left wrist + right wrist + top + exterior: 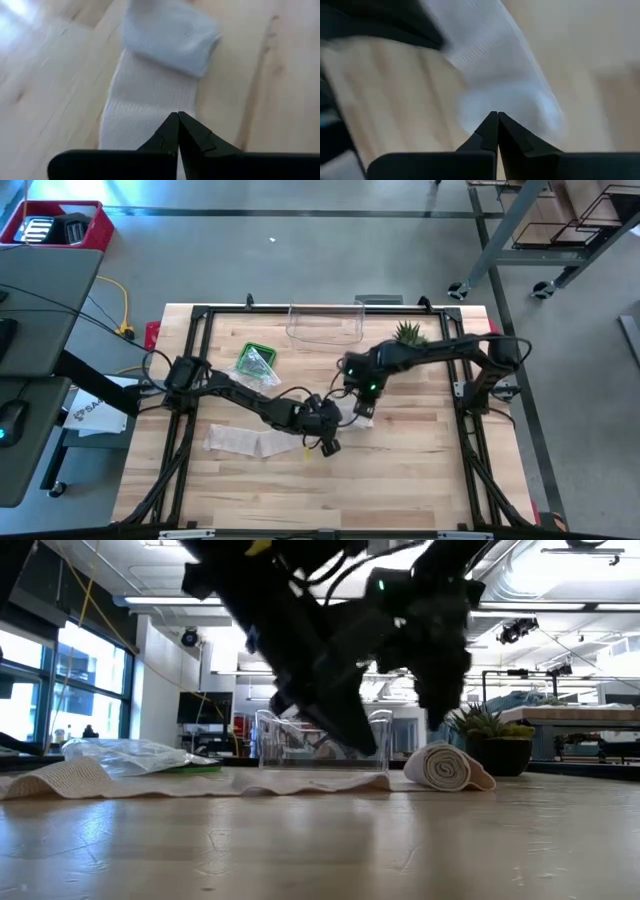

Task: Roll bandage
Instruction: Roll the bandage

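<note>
A white bandage lies on the wooden table. Its rolled-up end [445,768] rests on its side near the middle, and the flat unrolled strip [250,442] runs from it toward the table's left edge. My left gripper [177,117] is shut and hovers just above the strip, a short way left of the roll [170,35], slanting down toward it. My right gripper [497,117] is shut too and hangs a little above the roll [510,107], pointing steeply down. The low view shows a gap under both fingertips.
A clear plastic box [325,325] stands at the far edge, with a small green plant [410,333] to its right and a green packet [255,362] to its left. A black frame [190,360] runs around the table. Bare wood lies along the near side.
</note>
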Controlling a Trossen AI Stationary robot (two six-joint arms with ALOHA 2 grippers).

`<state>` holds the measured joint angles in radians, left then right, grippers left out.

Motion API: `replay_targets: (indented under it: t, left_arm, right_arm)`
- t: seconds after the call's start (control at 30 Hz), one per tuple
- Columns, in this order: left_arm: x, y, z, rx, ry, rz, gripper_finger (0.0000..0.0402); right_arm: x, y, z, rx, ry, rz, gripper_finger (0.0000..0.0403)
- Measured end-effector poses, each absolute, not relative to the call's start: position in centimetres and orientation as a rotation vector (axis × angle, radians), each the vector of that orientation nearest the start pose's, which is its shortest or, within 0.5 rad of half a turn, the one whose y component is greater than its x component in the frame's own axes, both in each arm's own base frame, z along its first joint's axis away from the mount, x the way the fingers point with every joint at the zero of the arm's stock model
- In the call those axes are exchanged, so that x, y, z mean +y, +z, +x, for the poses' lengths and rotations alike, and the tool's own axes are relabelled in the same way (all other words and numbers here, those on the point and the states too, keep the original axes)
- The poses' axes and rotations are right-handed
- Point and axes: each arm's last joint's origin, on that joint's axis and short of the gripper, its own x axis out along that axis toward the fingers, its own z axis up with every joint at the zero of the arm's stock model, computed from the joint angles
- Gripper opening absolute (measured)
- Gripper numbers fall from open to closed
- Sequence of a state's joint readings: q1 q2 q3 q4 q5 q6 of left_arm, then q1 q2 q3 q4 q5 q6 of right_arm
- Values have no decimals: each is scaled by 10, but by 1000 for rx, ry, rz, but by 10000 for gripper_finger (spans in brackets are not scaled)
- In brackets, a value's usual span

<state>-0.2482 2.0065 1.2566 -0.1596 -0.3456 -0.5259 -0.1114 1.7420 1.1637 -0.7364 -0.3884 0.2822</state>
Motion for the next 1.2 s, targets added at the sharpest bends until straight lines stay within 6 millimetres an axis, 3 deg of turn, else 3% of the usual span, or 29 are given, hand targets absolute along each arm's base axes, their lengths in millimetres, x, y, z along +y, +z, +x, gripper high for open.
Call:
replay_targets:
  t: [0.13, 0.3, 0.6, 0.73, 0.87, 1.2]
  left_arm:
    - [-89, 135, 392, 821, 334, -262, 0]
    - [-91, 129, 389, 806, 304, -284, 0]
    - [-89, 119, 383, 841, 287, -239, 0]
    - [-85, 118, 383, 851, 288, -234, 0]
    - [-82, 117, 382, 875, 279, -222, 0]
    - [-80, 117, 382, 883, 282, -236, 0]
  right_arm:
    - [-5, 194, 345, 1155, 58, 639, 0]
    - [9, 184, 351, 1158, -83, 637, 0]
    - [-7, 172, 346, 1199, -364, 749, 0]
    - [-1, 169, 348, 1212, -346, 804, 0]
    - [12, 153, 348, 1293, -334, 784, 0]
    - [6, 154, 350, 1286, -337, 884, 0]
